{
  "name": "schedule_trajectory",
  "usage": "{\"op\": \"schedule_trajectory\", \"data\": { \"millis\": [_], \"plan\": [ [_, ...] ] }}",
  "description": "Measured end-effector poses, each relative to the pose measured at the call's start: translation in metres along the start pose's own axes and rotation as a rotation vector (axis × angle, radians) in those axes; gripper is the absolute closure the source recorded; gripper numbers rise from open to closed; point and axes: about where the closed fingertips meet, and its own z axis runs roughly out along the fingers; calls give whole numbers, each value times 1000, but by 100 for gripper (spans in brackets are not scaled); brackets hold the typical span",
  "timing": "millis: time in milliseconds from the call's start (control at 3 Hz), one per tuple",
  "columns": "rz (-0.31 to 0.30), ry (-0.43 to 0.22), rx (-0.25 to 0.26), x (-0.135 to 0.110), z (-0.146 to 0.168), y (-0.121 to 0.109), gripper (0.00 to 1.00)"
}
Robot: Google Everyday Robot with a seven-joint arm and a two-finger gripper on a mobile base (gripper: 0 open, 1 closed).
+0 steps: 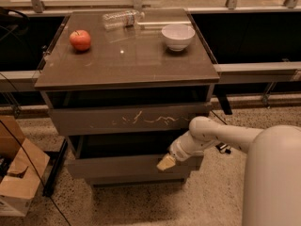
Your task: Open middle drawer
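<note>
The middle drawer [117,166] is the plain grey-brown front below the scratched top drawer front [127,120]. A dark gap shows above it, and it stands a little forward of the cabinet. My gripper [166,163], with its cream-coloured tip, is at the right part of the middle drawer's front, by its upper edge. My white arm [221,136] reaches in from the lower right. The lowest front [136,179] shows only as a thin strip underneath.
On the cabinet top [127,65] are a red apple [80,39], a clear bottle lying down [121,19] and a white bowl [178,36]. A cardboard box [19,178] and cables lie on the floor at left. A railing runs behind.
</note>
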Motion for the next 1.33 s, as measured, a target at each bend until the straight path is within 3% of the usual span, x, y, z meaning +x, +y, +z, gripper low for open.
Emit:
{"op": "schedule_trajectory", "data": {
  "millis": [333,667,1333],
  "plan": [
    [0,0,0,-1,0,-1,72],
    [45,75,-8,26,0,21,70],
    [67,94,-9,33,-2,28,23]
  ]
}}
